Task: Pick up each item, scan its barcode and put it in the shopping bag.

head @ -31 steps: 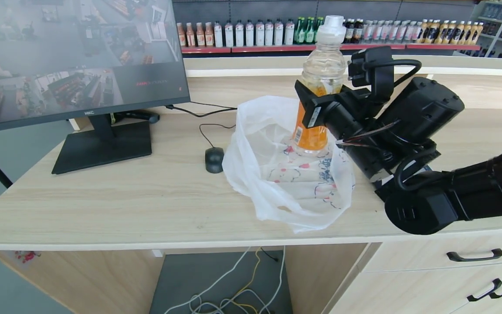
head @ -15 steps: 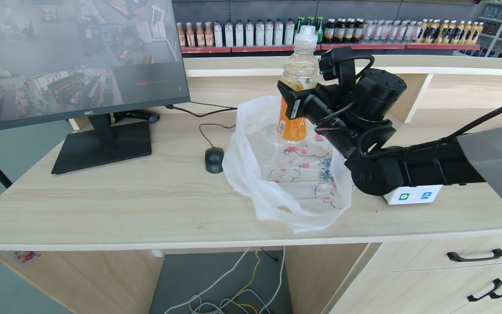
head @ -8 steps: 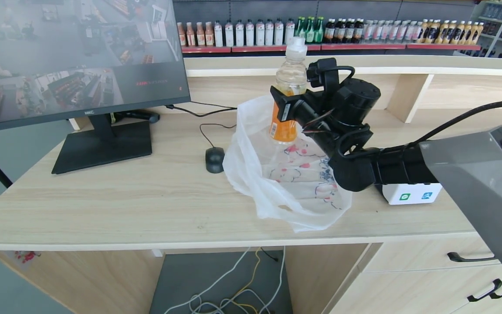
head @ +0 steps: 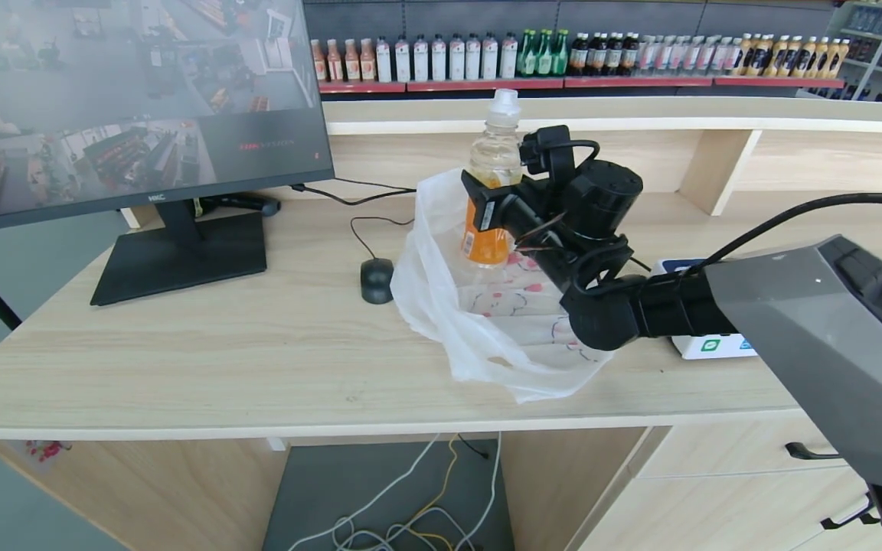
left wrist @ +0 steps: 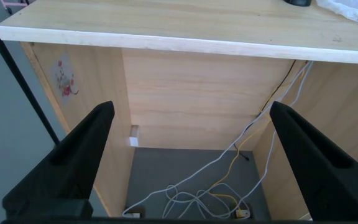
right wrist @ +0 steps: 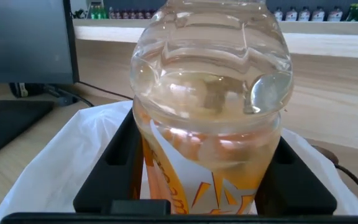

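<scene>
Well to the left of the shopping bag [head: 441, 306], a monitor [head: 135, 99] stood on its dark stand on the wooden counter [head: 219, 360], its screen showing camera footage. Left of the bag and higher than the counter's front edge, the left gripper [left wrist: 191, 124] hung with its two fingers spread wide apart and nothing between them, facing the space under the counter where loose cables [left wrist: 216, 186] lay. Just left of the bag sat a black mouse [head: 377, 279], its cord running back toward the monitor. The bag itself, thin white plastic with a red and blue print, lay crumpled on the counter with its mouth open upward. Over that mouth the right gripper [head: 496, 200] was clamped on a drink bottle [head: 493, 153], one finger on each side of its middle. The bottle stood roughly upright with its white cap on top, its clear shoulder above the fingers and its orange label below them. Its base sat low within the bag's opening, in front of the bag's far wall, though whether it touched the bag's floor could not be told. Just right of the bag, a small white box [head: 717, 346] rested on the counter, partly hidden by the arm. Below and to the right of the bag were drawers [head: 717, 459] with dark handles. Far behind the bag, a shelf of bottles [head: 563, 55] ran along the back wall.
</scene>
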### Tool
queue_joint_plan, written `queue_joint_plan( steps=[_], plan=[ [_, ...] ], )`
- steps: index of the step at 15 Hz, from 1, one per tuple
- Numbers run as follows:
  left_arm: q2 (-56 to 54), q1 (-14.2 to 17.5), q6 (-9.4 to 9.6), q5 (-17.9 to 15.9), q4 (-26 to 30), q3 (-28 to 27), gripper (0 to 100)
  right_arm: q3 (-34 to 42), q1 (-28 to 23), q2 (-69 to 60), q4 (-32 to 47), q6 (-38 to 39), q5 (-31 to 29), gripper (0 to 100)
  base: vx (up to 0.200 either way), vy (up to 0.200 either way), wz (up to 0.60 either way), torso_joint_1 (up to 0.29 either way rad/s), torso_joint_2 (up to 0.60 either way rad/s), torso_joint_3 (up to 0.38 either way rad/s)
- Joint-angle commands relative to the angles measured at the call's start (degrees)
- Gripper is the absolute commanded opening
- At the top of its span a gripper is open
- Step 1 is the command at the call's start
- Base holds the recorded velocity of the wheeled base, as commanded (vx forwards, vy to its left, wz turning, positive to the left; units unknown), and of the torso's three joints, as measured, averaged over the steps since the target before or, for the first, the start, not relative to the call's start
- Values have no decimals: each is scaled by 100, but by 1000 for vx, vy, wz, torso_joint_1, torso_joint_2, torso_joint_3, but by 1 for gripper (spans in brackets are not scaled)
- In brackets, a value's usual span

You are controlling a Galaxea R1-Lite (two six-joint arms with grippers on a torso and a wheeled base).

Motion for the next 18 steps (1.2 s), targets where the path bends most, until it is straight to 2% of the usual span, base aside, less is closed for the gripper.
queue_joint_plan(
  steps=[1, 3, 5, 8, 14, 18],
  plan=[
    [-2, 4, 3, 0, -1, 0, 100, 182, 20, -2, -93, -2, 8, 0, 0, 0, 0, 0, 0, 0],
    [-2, 4, 3, 0, -1, 0, 100, 393, 46, -2, -321, -2, -1, 0, 0, 0, 0, 0, 0, 0],
    [-2, 4, 3, 0, -1, 0, 100, 947, 90, -81, -831, -10, -10, 0, 0, 0, 0, 0, 0, 0],
    [-2, 4, -5, 0, -1, 0, 100, 1413, 125, -240, -1051, -19, -19, 0, 0, 0, 0, 0, 0, 0],
    [-2, 4, 3, 0, -1, 0, 100, 1439, 125, -222, -1016, -19, 51, 0, 0, 0, 0, 0, 0, 0],
    [-2, 4, -5, 0, -1, 0, 100, 1351, 116, -222, -646, -10, 78, 0, 0, 0, 0, 0, 0, 0]
  ],
)
